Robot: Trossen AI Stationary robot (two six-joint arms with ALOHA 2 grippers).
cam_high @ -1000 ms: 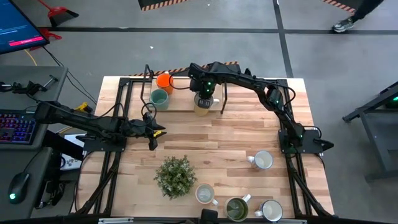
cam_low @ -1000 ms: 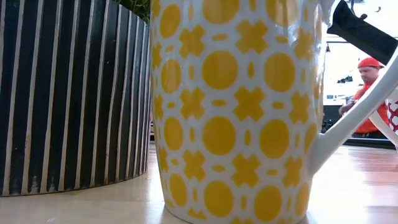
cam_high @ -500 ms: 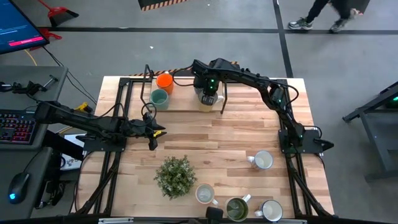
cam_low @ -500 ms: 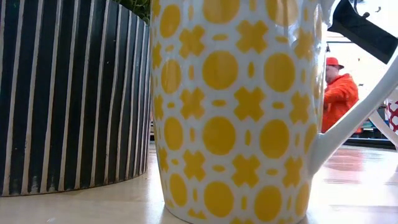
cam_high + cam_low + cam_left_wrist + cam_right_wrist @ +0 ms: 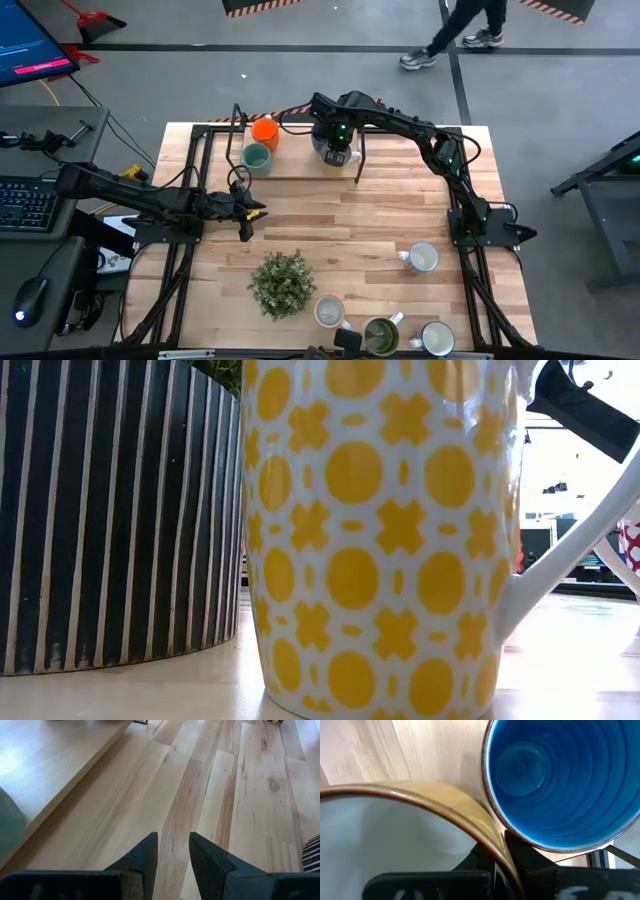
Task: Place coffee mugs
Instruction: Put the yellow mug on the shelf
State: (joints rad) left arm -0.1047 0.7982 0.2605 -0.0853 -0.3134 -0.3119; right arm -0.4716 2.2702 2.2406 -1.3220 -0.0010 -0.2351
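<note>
A cream mug (image 5: 395, 835) is sitting pinched by its rim in the right gripper (image 5: 337, 152), over the raised board at the bench's far edge, just beside a blue mug (image 5: 560, 780). Orange (image 5: 264, 129) and teal (image 5: 256, 158) mugs are standing farther along that board. Four more mugs are waiting near the front right corner, one yellow-patterned (image 5: 380, 540). The left gripper (image 5: 172, 857) is hovering narrowly parted, holding nothing, near the left edge.

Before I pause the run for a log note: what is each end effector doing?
Left end effector: open, empty, above the wooden table.
Right end effector: shut on the rim of a cream ceramic mug.
</note>
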